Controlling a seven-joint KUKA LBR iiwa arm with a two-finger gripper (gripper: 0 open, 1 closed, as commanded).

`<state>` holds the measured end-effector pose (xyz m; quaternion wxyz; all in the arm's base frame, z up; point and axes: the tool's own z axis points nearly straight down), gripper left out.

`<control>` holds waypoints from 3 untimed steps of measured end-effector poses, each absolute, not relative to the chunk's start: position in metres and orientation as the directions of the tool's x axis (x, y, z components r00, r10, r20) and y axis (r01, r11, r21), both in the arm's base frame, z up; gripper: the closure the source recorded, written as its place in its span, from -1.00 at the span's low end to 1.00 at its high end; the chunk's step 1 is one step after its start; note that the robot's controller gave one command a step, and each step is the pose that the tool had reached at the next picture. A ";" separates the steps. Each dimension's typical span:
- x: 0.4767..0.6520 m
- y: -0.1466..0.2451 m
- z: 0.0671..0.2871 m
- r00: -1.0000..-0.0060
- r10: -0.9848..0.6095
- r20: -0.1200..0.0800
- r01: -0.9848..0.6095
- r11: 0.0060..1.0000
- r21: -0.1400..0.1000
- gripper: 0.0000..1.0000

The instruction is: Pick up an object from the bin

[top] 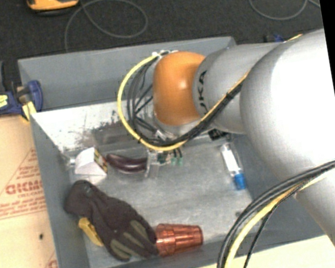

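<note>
1. Grey metal bin (57, 199): my wrist hangs low over its rear middle. I judge the step in hand to be the approach.
2. Dark brown fabric glove (109, 219): front left, well apart from my wrist.
3. Dark purple, glossy, curved eggplant-shaped object (126, 163): nearest thing, just left of my wrist; the likely target.
4. Jaws: hidden under my wrist, so I cannot tell their state. The next move calls for centring them across the purple object's narrow width.

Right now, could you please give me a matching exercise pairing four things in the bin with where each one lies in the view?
Things:
1 brown glove
2 copper cup
3 white tube with blue cap
4 dark purple piece

Places:
A right side
B lower left
C upper middle
D bottom middle

Pairs: 1-B, 2-D, 3-A, 4-C.
</note>
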<state>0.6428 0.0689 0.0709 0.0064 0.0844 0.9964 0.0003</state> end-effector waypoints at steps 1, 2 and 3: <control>0.641 0.069 0.090 -0.983 0.181 -0.008 0.181 0.983 0.002 1.00; 0.643 0.069 0.113 -0.985 0.175 -0.014 0.174 0.985 0.003 1.00; 0.645 0.068 0.123 -0.985 0.173 -0.021 0.173 0.985 0.004 1.00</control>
